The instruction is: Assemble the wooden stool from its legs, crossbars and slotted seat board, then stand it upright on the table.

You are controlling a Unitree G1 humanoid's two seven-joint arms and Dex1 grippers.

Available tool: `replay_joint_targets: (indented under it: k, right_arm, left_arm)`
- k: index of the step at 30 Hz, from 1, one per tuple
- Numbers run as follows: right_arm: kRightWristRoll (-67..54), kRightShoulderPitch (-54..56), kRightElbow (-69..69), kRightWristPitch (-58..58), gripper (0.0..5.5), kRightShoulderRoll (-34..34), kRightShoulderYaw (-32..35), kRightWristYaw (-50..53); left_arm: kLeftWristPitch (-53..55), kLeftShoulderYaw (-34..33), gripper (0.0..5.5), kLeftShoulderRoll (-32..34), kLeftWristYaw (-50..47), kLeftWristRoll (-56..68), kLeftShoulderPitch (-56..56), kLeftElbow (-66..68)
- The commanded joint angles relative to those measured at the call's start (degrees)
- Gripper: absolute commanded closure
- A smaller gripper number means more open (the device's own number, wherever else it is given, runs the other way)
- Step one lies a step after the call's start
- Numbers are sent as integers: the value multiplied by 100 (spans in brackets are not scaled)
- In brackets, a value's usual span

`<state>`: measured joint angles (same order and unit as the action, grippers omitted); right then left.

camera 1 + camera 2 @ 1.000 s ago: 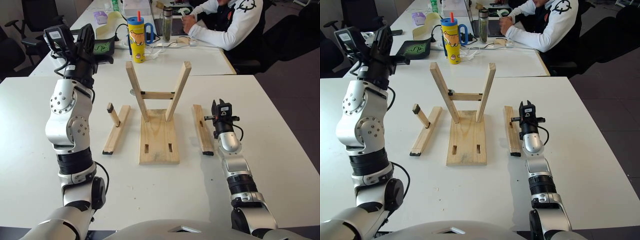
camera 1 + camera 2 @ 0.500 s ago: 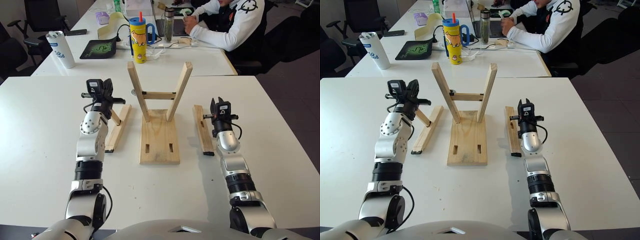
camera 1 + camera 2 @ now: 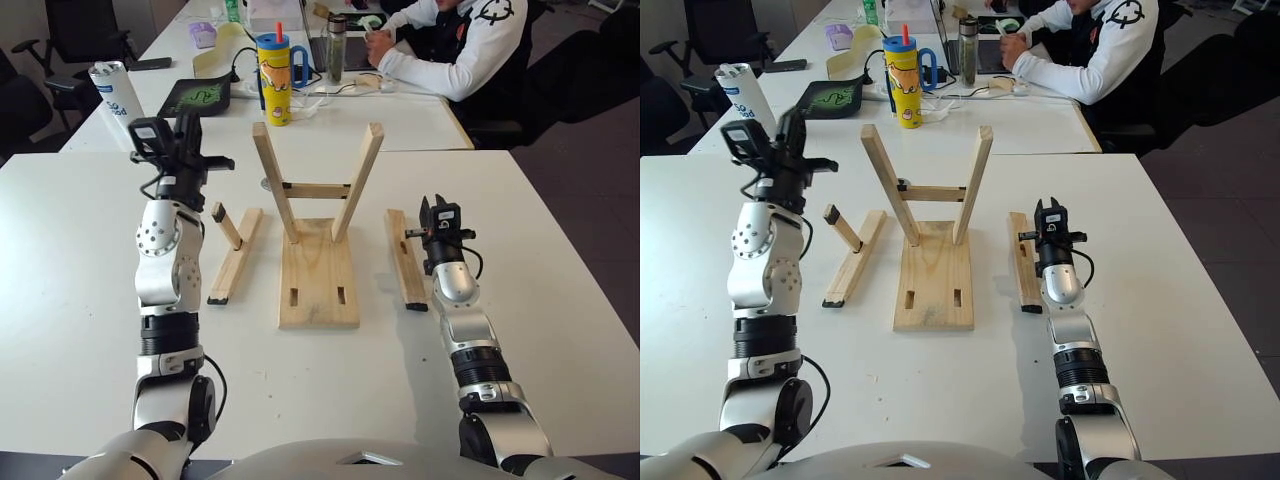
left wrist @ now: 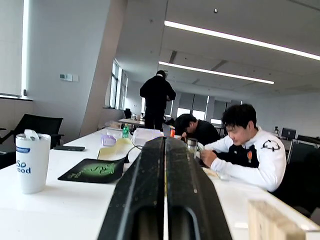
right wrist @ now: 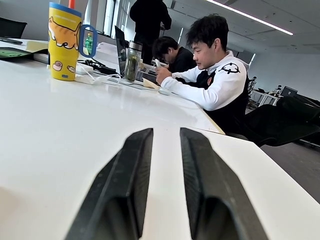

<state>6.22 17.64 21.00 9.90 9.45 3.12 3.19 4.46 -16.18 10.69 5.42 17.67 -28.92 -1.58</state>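
The slotted seat board (image 3: 318, 275) lies flat mid-table. Two legs (image 3: 275, 180) (image 3: 358, 180) stand in its far slots, joined by a crossbar (image 3: 316, 190). To its left a loose leg (image 3: 235, 255) lies flat with a short crossbar stub (image 3: 226, 225) sticking up from it. Another loose leg (image 3: 405, 258) lies to the right of the board. My left gripper (image 3: 190, 125) is held up above the table, left of and behind the stub, its fingers (image 4: 150, 185) pressed together. My right gripper (image 3: 437, 210) sits low beside the right leg's far end, a narrow empty gap between its fingers (image 5: 130, 175).
On the table behind stand a yellow tumbler (image 3: 274, 78), a white cup (image 3: 108, 88), a green mouse pad (image 3: 205, 95) and a bottle (image 3: 335, 47). A person sits at that table's far right. Bare tabletop surrounds the stool parts.
My left arm dropped from high up down to the stub on the left leg, then rose again to the left and back. The right arm and wooden parts stayed put.
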Motion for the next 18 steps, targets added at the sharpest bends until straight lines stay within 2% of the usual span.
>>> replay_joint_targets:
  k: [1, 5, 9, 14, 18]
  right_arm:
    - [1, -94, -147, -59, 450, -37, -13, 21]
    - [-3, -265, -299, -113, 450, -38, 7, 22]
    - [-2, -371, -442, -183, 450, -38, 10, 15]
    - [6, -420, -496, -234, 450, -12, 12, 0]
    - [14, -379, -483, -245, 450, 3, 13, -3]
  left_arm:
    - [582, -407, 547, 547, 93, 160, 357, -47]
    - [1310, -446, 547, 889, 405, 166, 1350, -11]
    - [2411, 4, 547, 1151, 848, 190, 2195, -241]
    - [3423, 381, 477, 1282, 1271, 484, 2541, -882]
    - [3732, 569, 414, 1211, 1308, 488, 2567, -1005]
